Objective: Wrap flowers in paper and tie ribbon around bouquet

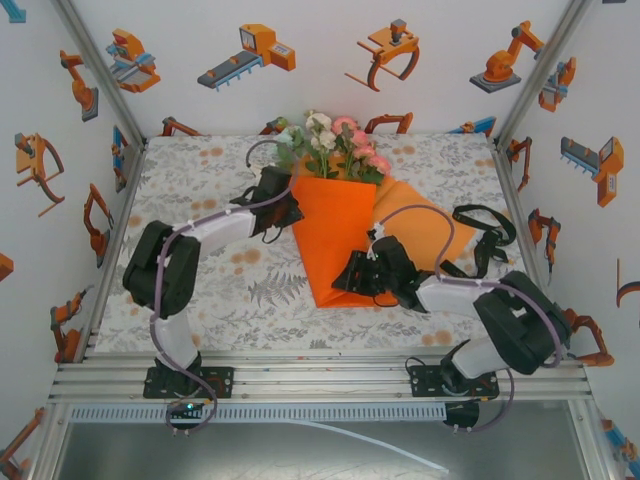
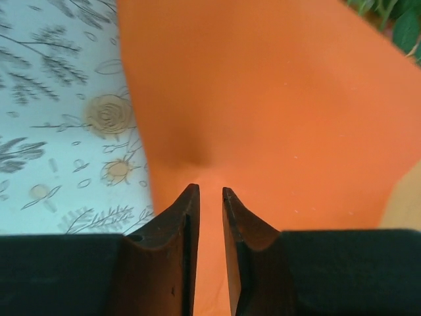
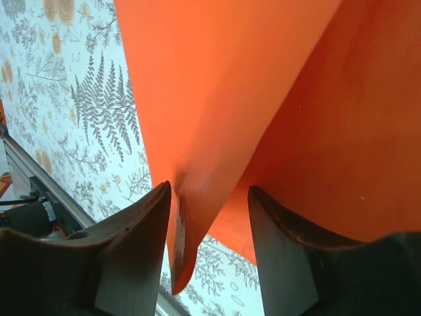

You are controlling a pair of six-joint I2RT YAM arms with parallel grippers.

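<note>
On the floral-print counter (image 1: pixel 200 290), a bright orange paper sheet (image 1: pixel 335 235) enfolds pink-white artificial flowers (image 1: pixel 335 140) toward the far edge; open cloth lies near-left. Barely parted, the left end effector (image 2: pixel 210 192) straddles paper; the right end effector (image 3: pixel 207 187), half open, likewise.

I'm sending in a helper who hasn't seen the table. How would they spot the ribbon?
Start at the floral tablecloth, then find the big orange paper at its middle. Just right of it lies the ribbon: thin, black and floppy, unlike the flat orange sheet.
</note>
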